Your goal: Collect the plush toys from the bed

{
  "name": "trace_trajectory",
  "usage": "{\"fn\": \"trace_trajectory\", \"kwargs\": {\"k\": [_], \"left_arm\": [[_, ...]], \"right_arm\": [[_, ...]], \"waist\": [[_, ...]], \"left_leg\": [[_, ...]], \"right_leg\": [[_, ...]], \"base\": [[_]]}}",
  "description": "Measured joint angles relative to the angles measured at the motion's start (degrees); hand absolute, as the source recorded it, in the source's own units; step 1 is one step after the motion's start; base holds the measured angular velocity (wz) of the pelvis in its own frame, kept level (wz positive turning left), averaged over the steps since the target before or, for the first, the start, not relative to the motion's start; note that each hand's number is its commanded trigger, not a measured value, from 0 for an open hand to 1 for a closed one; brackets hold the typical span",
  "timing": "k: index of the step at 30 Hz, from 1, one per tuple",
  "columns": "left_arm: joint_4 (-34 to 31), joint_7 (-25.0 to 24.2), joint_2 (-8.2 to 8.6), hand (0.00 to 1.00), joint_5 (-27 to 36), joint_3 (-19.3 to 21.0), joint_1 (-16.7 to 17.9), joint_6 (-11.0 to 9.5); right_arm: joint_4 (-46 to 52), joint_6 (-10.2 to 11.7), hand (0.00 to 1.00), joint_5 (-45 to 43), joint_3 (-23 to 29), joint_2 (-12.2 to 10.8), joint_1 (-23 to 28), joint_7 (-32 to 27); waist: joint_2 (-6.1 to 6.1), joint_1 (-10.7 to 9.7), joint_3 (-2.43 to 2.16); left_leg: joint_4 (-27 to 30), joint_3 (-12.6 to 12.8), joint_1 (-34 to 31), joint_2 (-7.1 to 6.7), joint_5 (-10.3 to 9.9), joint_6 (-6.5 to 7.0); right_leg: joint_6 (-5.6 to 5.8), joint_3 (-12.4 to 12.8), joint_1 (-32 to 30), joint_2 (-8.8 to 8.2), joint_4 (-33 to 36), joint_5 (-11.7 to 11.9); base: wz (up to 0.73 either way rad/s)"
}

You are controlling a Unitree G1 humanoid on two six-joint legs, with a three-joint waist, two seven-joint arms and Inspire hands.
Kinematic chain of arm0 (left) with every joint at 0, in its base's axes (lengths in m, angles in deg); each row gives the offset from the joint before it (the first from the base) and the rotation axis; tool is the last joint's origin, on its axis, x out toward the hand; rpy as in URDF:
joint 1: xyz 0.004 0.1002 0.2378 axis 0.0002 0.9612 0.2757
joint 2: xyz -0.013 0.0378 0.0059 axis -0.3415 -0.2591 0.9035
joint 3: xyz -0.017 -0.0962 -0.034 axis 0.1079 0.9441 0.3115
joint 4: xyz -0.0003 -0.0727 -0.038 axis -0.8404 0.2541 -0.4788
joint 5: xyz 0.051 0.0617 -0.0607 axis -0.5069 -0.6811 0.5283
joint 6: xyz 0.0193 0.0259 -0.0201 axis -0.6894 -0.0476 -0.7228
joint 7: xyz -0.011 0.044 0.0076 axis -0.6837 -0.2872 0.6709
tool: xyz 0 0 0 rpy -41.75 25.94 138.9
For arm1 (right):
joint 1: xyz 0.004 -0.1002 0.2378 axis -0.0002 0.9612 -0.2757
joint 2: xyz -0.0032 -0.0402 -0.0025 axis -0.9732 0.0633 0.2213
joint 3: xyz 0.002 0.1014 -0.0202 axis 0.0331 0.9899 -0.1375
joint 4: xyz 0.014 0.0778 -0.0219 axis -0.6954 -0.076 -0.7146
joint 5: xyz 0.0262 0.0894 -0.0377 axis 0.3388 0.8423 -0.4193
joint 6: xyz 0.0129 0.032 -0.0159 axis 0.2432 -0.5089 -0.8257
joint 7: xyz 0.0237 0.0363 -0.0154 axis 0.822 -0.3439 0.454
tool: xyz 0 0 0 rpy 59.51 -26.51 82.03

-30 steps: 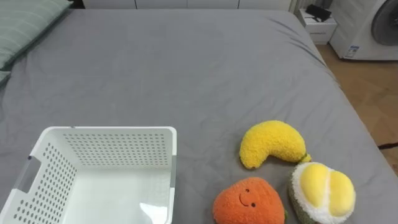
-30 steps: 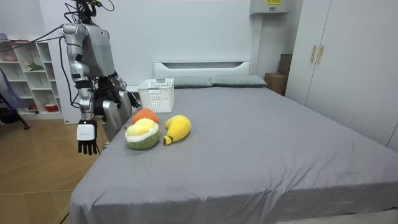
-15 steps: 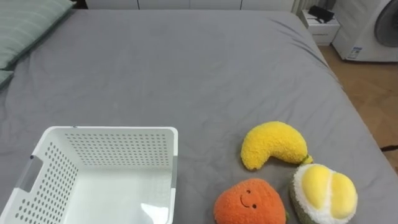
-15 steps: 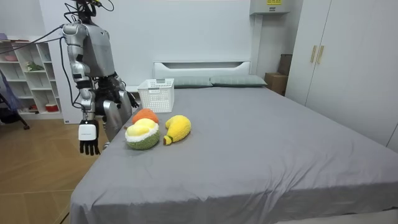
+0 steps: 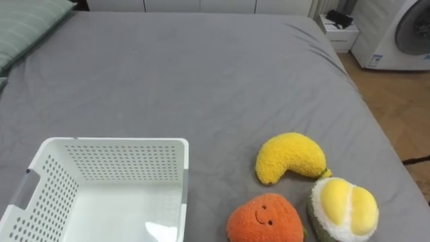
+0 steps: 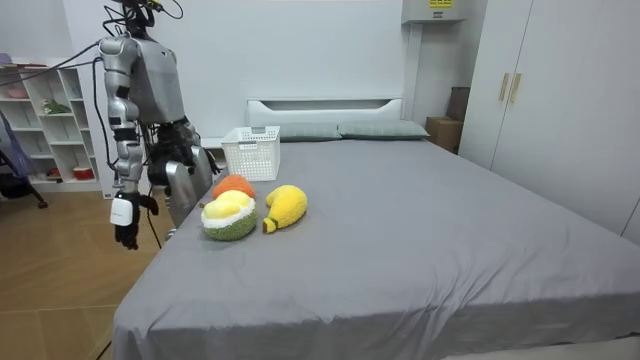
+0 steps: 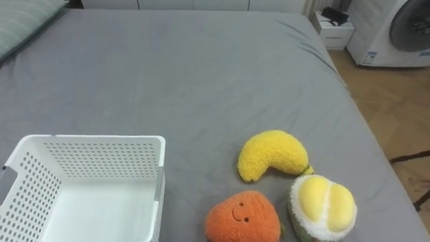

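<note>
Robot stands at the long side of the grey-sheeted bed (image 5: pixel 201 67), at the room view's left. Right hand (image 6: pixel 125 228) hangs beside its hip, off the mattress, fingers loose and holding nothing. 3 toys lie near the bed's close edge. The yellow plush banana (image 5: pixel 290 156) has its long axis across the view, thick end toward the lower left, thin tip to the right, arch bulging away from the robot. The orange round plush with a smiling face (image 5: pixel 264 218) lies just beside it, nearer the robot. The green-shelled plush durian half (image 5: pixel 344 207), yellow lobes up, lies close to the banana's tip. The white perforated plastic basket (image 5: pixel 114 142) sits left of them, open side up.
</note>
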Motion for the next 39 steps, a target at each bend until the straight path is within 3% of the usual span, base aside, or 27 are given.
{"fn": "trace_trajectory", "kwargs": {"k": [7,15,21,24,25,31,39], "left_arm": [[-1.31,1.44,-0.87,0.0,0.12,1.35,-0.03,-0.24],[-1.06,1.48,-1.77,0.0,0.1,1.82,0.36,-1.25],[-0.92,1.23,-2.22,0.0,-0.47,1.75,0.51,-2.46],[-1.18,1.05,-2.26,0.0,-0.45,1.63,1.0,-3.07],[-2.14,1.04,-2.25,0.0,-0.46,0.85,0.62,-3.05],[-2.45,1.04,-2.28,0.0,-0.4,-1.96,0.69,-3.32],[-2.76,1.1,-2.3,0.0,-0.59,-3.14,1.35,-3.39]], "right_arm": [[4.21,0.15,0.0,6.91,9.71,1.52,-0.2,-5.18],[11.2,4.31,0.0,8.09,10.47,5.62,-5.1,-10.56],[20.54,5.57,0.0,2.74,10.24,6.27,-7.0,-13.47],[27.86,6.7,0.0,-1.0,7.97,6.53,-7.14,-14.93],[30.93,6.69,0.0,-2.41,6.55,6.5,-7.19,-15.05],[40.63,8.05,0.0,-7.39,-0.49,6.14,-8.4,-14.43],[43.01,8.71,0.0,-7.47,-5.45,6.13,-9.28,-15.12]], "waist": [[-0.71,-1.63,-0.13],[-1.86,-1.74,0.19],[-1.96,-0.14,0.3],[-1.66,0.81,0.41],[-1.26,1.32,0.12],[-0.86,3.29,0.25],[-0.77,4.76,0.13]], "left_leg": [[-0.25,0.9,0.09,0.06,-0.02,0.01],[-0.32,1.7,0.1,0.19,-0.07,0.06],[-0.71,2.05,-0.17,-0.03,-0.07,0.06],[-0.87,2.51,-0.65,-0.1,-0.06,0.07],[-0.81,2.6,-1.1,-0.07,-0.06,0.07],[-0.81,2.82,-1.3,0.12,-0.06,0.07],[-0.23,2.5,-2.18,0.3,-0.06,0.07]], "right_leg": [[-0.03,0.91,-0.31,0.14,0.07,-0.02],[0.06,1.64,-0.75,0.31,0.04,0.36],[0.08,1.85,-1.51,0.34,0.11,0.42],[0.09,2.1,-2.23,0.37,0.19,0.44],[0.07,2.15,-2.82,0.38,0.37,0.48],[0.09,2.03,-3.11,0.24,0.86,0.49],[0.18,0.95,-3.24,0.0,0.85,0.43]], "base": [[-0.05],[-0.05],[-0.03],[-0.07],[-0.09],[-0.02],[0.06]]}}
